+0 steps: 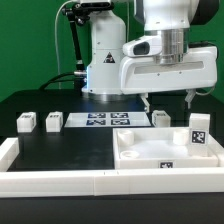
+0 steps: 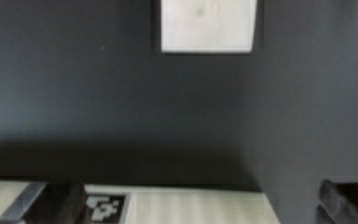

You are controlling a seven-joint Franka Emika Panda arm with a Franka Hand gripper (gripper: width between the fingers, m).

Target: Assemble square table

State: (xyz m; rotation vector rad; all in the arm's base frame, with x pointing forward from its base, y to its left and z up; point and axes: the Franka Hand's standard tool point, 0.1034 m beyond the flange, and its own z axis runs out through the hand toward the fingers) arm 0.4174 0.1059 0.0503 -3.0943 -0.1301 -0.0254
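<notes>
The square table's top [image 1: 137,155], a white rimmed tray with a tag on its front wall, lies at the exterior view's right front. Two small white tagged legs [image 1: 27,122] [image 1: 52,122] stand at the left. A third leg [image 1: 161,118] sits behind the top, and a taller tagged leg [image 1: 200,131] stands at its right corner. My gripper [image 1: 171,104] hangs open above the top's back edge, holding nothing. In the wrist view the gripper [image 2: 197,206] has its dark fingers [image 2: 41,204] wide apart, with a white tagged part [image 2: 176,205] between them; I cannot tell which part it is.
The marker board [image 1: 104,120] lies flat behind the middle of the table. Long white border rails [image 1: 60,180] run along the front and left edges. The robot's white base [image 1: 105,60] stands at the back. A blurred white rectangle [image 2: 206,25] shows on the dark tabletop in the wrist view.
</notes>
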